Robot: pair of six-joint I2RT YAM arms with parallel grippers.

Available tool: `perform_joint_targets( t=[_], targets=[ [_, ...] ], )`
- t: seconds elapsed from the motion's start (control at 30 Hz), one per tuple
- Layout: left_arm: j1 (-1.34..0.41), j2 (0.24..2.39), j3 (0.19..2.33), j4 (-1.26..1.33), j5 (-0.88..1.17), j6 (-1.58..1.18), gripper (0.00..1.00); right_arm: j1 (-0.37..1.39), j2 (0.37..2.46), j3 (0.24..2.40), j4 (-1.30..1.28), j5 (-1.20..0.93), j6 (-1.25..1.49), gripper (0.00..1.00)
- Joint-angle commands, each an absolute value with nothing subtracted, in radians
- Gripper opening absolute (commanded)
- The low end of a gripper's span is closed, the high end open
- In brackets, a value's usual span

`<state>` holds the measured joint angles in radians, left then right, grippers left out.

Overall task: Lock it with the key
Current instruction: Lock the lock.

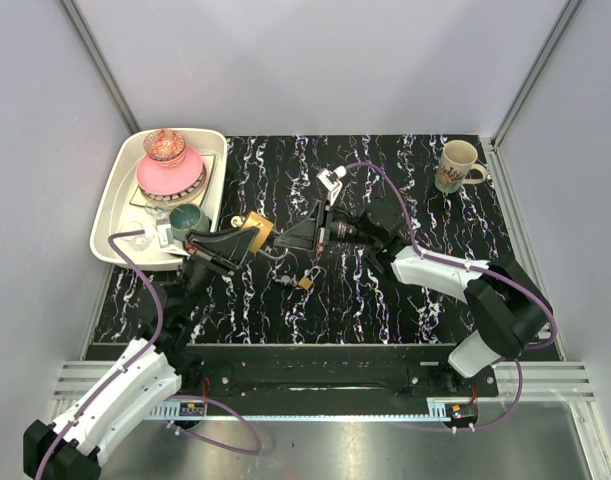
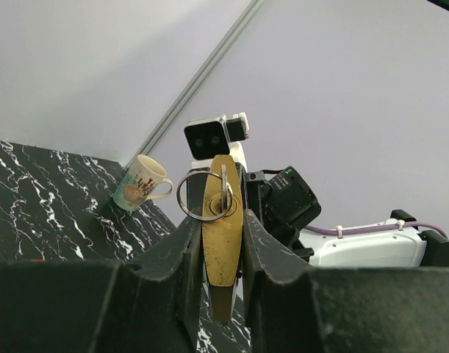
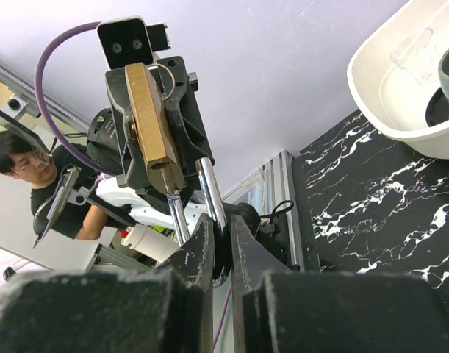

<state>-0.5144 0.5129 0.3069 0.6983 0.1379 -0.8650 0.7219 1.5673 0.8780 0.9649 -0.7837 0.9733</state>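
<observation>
A brass padlock (image 2: 223, 235) is held off the mat, with my left gripper (image 2: 223, 276) shut on its body. The key (image 2: 224, 185) stands in the keyhole on the lock's bottom face, and a wire ring (image 2: 198, 213) hangs from it. In the right wrist view the padlock body (image 3: 147, 121) points its steel shackle (image 3: 209, 187) toward my right gripper (image 3: 223, 239), which is shut on the shackle's right leg. From above, the padlock (image 1: 255, 228) lies between the left gripper (image 1: 243, 240) and the right gripper (image 1: 290, 241).
A second small padlock (image 1: 305, 283) lies on the black marbled mat (image 1: 385, 300). A white tray (image 1: 113, 205) at the back left holds a pink bowl, a teal cup and glassware. A mug (image 1: 457, 166) stands at the back right.
</observation>
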Motion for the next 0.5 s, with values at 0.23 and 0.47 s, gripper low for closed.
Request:
perform_joint_targets(
  t=[0.23, 0.47],
  targets=[
    [-0.509, 0.497, 0.377, 0.701, 0.04, -0.847, 0.0, 0.727, 1.439, 0.841, 0.884, -0.733, 0.862, 0.0],
    [-0.509, 0.548, 0.397, 0.712, 0.084, -0.859, 0.0, 0.727, 1.413, 0.85, 0.807, -0.716, 0.799, 0.0]
  ],
)
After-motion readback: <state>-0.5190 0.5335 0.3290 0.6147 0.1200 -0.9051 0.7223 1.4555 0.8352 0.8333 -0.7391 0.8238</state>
